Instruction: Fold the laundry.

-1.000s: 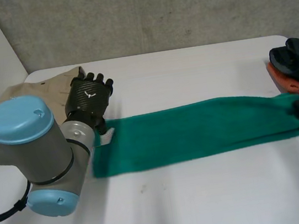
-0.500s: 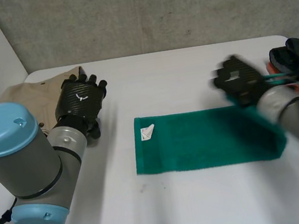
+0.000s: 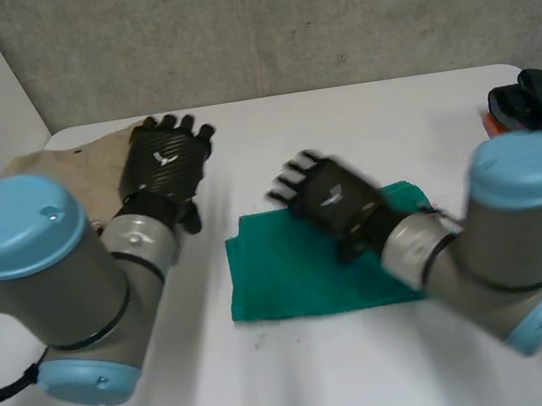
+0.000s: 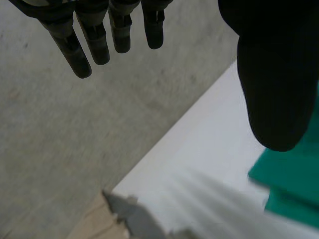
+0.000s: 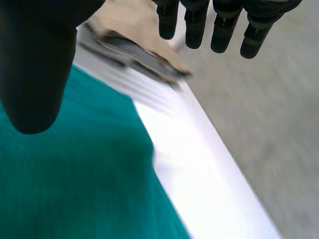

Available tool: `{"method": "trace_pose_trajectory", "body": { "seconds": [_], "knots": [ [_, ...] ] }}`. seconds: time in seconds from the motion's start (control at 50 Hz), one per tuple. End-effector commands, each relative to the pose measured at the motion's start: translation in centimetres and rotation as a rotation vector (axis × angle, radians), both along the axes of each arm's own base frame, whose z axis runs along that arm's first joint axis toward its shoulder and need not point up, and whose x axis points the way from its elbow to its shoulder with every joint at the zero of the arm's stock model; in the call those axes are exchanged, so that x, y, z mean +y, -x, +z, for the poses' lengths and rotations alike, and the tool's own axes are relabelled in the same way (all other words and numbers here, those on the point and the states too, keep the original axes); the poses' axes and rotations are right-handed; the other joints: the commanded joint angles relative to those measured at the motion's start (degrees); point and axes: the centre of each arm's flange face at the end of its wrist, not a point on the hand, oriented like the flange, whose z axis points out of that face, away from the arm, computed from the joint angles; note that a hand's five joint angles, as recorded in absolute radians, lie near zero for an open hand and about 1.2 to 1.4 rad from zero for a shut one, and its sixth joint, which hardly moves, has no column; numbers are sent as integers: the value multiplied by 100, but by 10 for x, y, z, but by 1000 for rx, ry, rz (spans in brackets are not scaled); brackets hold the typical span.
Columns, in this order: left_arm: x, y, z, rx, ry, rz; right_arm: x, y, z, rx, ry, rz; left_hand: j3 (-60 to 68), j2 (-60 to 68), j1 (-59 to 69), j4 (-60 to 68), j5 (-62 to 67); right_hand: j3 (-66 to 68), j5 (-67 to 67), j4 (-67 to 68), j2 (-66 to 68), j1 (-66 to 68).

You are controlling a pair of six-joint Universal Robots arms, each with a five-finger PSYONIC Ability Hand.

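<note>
A green towel [image 3: 281,272] lies folded into a short rectangle in the middle of the white table [image 3: 306,380]. My right hand [image 3: 336,199] hovers over the towel's upper right part, open, its fingers [image 5: 219,25] straight and nothing held; the towel [image 5: 75,174] spreads beneath its palm. To the towel's left, my left hand [image 3: 169,162] stands open above the table with straight fingers [image 4: 99,35], apart from the cloth. A corner of the towel [image 4: 294,184] shows beside its thumb.
A beige garment [image 3: 64,166] lies at the table's far left, behind my left arm. Dark clothes on something orange [image 3: 536,110] are piled at the right edge. A concrete wall stands behind the table.
The towel lay stretched long across the table with my right hand shut on its right end. That hand swept left, doubled the towel over, and let go. The left hand shifted slightly.
</note>
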Motion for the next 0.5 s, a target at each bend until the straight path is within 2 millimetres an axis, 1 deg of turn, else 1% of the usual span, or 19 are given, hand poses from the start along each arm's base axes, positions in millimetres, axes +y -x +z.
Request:
{"method": "trace_pose_trajectory", "body": {
  "seconds": [0.02, 0.04, 0.08, 0.1, 0.12, 0.18, 0.2, 0.22, 0.24, 0.26, 0.28, 0.34, 0.36, 0.4, 0.42, 0.44, 0.48, 0.5],
  "knots": [
    [14, 46, 1, 59, 11, -115, -15, 57, 2, -61, -272, -226, -231, -192, -176, -173, -281, -231, -273, -219, -232, -305],
    [14, 49, -2, 56, 9, -121, -12, 65, -5, -26, -293, -244, -231, -192, -176, -173, -281, -231, -273, -219, -232, -305],
    [12, 54, -10, 48, -5, -126, -13, 74, -12, 9, -298, -265, -231, -192, -176, -173, -281, -231, -273, -219, -232, -305],
    [13, 55, -11, 47, -7, -130, -15, 79, -16, 29, -297, -279, -231, -192, -176, -173, -281, -231, -273, -219, -232, -305],
    [14, 56, -12, 46, -10, -132, -19, 91, -23, 73, -297, -308, -231, -192, -176, -173, -281, -231, -273, -219, -232, -305],
    [18, 57, -17, 37, -25, -141, -24, 104, -35, 140, -286, -331, -231, -192, -176, -173, -281, -231, -273, -219, -232, -305],
    [19, 57, -18, 34, -28, -142, -28, 110, -42, 189, -275, -344, -231, -192, -176, -173, -281, 1109, 1067, 1122, 1108, 1035],
    [21, 56, -19, 33, -33, -142, -31, 112, -44, 210, -260, -352, -231, -192, -176, -173, -281, 2089, 2047, 2101, 2087, 2015],
    [20, 56, -18, 33, -33, -140, -34, 115, -44, 228, -245, -361, -231, -192, -176, -173, -281, 3364, 3322, 3377, 3363, 3290],
    [21, 54, -19, 31, -37, -139, -36, 115, -44, 245, -229, -365, -231, -192, -176, -173, -281, 4859, 4817, 4871, 4858, 4785],
    [21, 53, -19, 28, -39, -136, -39, 115, -43, 276, -185, -374, -231, -192, -176, -173, -281, 6750, 6708, 6762, 6749, 6676],
    [25, 47, -12, 29, -36, -128, -48, 116, -35, 304, -121, -413, -231, -192, -176, -173, -281, 6769, 6727, 6781, 6768, 6695],
    [27, 42, -5, 36, -31, -124, -53, 113, -28, 306, -78, -428, -231, -192, -176, -173, -281, 6769, 6727, 6781, 6768, 6695],
    [28, 36, 1, 41, -27, -115, -50, 99, -21, 294, -45, -402, -231, -192, -176, -173, -281, 6769, 6727, 6781, 6768, 6695],
    [28, 33, 3, 43, -26, -109, -44, 81, -13, 272, -5, -354, -231, -192, -176, -173, -281, 6769, 6727, 6781, 6768, 6695],
    [26, 26, 6, 46, -22, -90, -39, 72, -9, 261, 15, -328, -231, -192, -176, -173, -281, 6769, 6727, 6781, 6768, 6695],
    [24, 20, 10, 51, -15, -72, -28, 51, -1, 229, 65, -266, -231, -192, -176, -173, -281, 6769, 6727, 6781, 6768, 6695],
    [23, 16, 12, 52, -12, -61, -18, 34, 5, 200, 111, -210, -231, -192, -176, -173, -281, 6769, 6727, 6781, 6768, 6695]
  ]
}}
